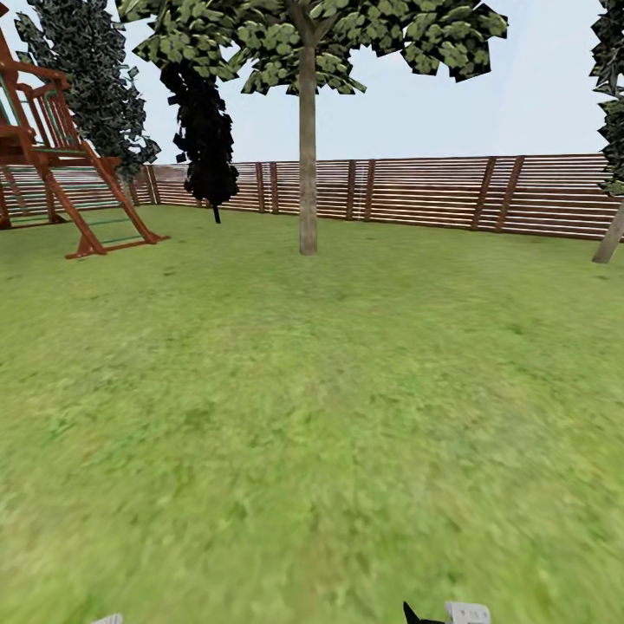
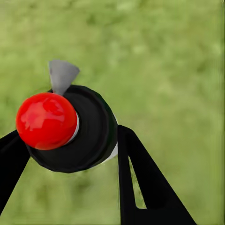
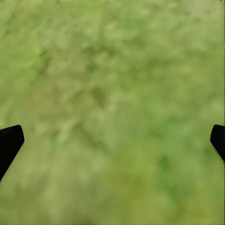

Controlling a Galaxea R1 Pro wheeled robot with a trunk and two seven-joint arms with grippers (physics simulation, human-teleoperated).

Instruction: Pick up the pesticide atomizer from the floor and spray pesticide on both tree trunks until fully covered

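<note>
- The left gripper (image 2: 70,140) is pinching the pesticide atomizer (image 2: 70,129): in the left wrist view its two black fingers (image 2: 145,183) sit on either side of the dark round body, with the red cap (image 2: 46,120) facing the camera and a grey tab (image 2: 62,75) poking out past it. Only grass (image 2: 178,56) lies beyond.
- The right gripper (image 3: 112,140) is spread wide, its fingertips (image 3: 9,143) showing at opposite edges of the right wrist view with bare lawn between them; it carries nothing.
- In the head view, the nearer tree trunk (image 1: 308,156) stands well ahead of both grippers, upright, almost straight in front and slightly to the left, before the fence (image 1: 433,195). A second, tilted trunk (image 1: 609,236) shows far off to the right.
- No white specks of pesticide are visible on either trunk.
- Judgement: the atomizer-bearing left arm is the one that matters, and the coming move looks like a drive forward across the lawn until the middle trunk lies just in front of that gripper.
</note>
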